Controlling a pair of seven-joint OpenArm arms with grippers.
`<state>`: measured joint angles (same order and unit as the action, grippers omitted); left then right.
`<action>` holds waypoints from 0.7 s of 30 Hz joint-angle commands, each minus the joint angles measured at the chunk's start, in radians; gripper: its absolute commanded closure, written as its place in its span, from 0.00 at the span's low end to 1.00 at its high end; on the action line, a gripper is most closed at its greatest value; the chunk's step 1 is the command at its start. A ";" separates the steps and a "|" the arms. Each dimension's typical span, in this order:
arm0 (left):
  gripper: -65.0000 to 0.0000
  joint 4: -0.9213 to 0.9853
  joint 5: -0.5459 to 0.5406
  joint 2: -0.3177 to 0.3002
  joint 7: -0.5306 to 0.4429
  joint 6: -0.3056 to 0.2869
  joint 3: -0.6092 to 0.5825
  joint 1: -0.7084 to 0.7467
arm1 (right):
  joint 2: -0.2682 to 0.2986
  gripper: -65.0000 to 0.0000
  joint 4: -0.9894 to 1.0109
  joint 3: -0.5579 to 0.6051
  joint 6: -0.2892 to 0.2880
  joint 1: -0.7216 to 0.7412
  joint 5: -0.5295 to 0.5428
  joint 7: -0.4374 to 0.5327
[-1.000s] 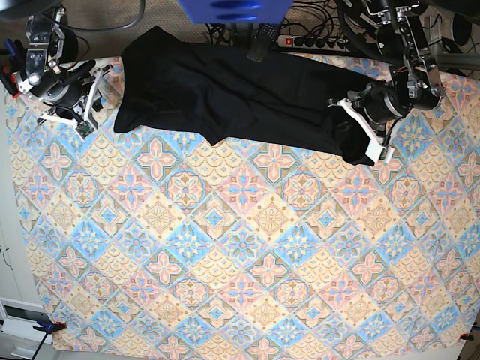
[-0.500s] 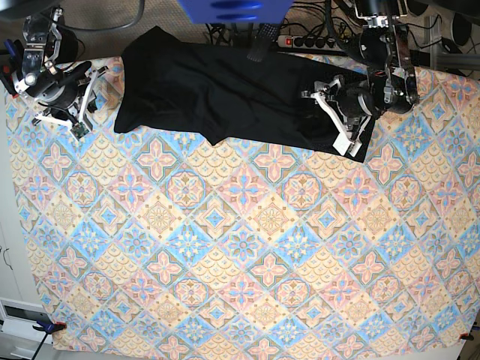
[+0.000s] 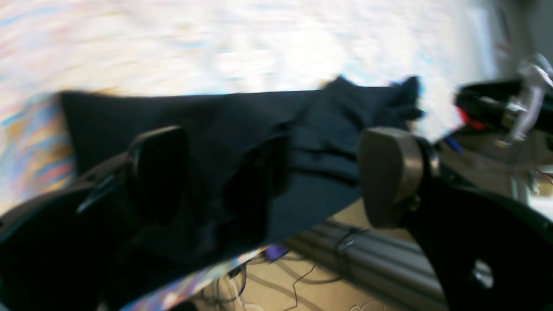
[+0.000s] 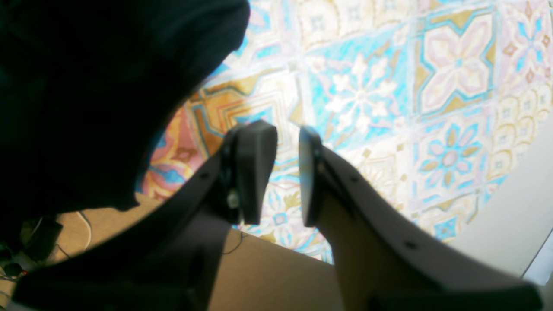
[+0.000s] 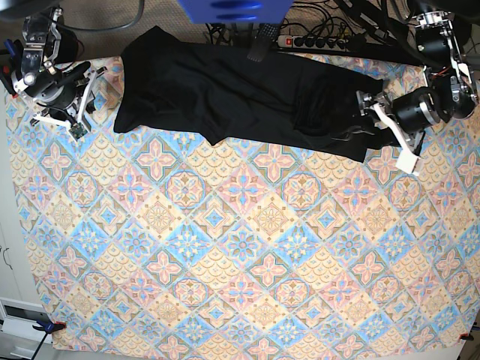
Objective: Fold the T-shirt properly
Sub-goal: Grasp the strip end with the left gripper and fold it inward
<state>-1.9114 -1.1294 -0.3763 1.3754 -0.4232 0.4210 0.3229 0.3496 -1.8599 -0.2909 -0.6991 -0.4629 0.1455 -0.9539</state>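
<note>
A: Left pincer [image 5: 390, 124] just let go. Jaws wide now, backed off the T-shirt [image 5: 225, 90] hem; cloth bunched there, not flat.

B: So that fold needs redoing. Right pincer [image 5: 82, 94]?

A: Narrow, empty, beside the sleeve. T-shirt lies along the tabletop [image 5: 240, 255] far edge.

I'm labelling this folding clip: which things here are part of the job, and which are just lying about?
Part of the job:
- black short-sleeved cotton T-shirt
- left gripper
- right gripper

Lying about:
- patterned tile-print tablecloth
- white power strip
- blue object at the top edge
</note>
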 commanded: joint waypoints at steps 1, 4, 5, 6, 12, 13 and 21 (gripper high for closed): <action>0.04 -0.006 -0.022 -0.033 -0.011 -0.004 0.019 -0.005 | 0.016 0.80 -0.020 -0.009 0.001 0.002 0.007 0.011; 0.04 0.033 -0.021 -0.057 -0.012 -0.004 0.031 0.005 | 0.016 0.80 -0.020 -0.009 0.001 0.002 0.007 0.011; 0.04 0.051 -0.011 -0.059 -0.014 -0.004 0.026 0.009 | 0.016 0.80 -0.020 -0.009 0.001 0.002 0.007 0.011; 0.04 0.076 0.007 -0.049 -0.014 -0.004 0.020 0.009 | 0.016 0.80 -0.020 -0.009 0.001 0.002 0.007 0.011; 0.04 0.270 0.121 0.024 -0.017 -0.004 -0.250 -0.077 | 0.016 0.80 -0.020 -0.008 0.001 0.013 0.007 0.008; 0.04 0.272 0.125 0.038 -0.017 -0.004 -0.301 -0.086 | 0.016 0.80 -0.020 -0.008 0.001 0.014 0.007 0.005; 0.04 0.272 0.122 0.073 -0.017 -0.004 -0.554 -0.103 | 0.016 0.80 -0.020 -0.009 0.001 0.014 0.007 0.006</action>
<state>-1.6257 -0.9871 -0.2993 1.3682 -0.4232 -0.1364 0.2317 0.3489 -1.8610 -0.2909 -0.6991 -0.4519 0.1486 -0.9615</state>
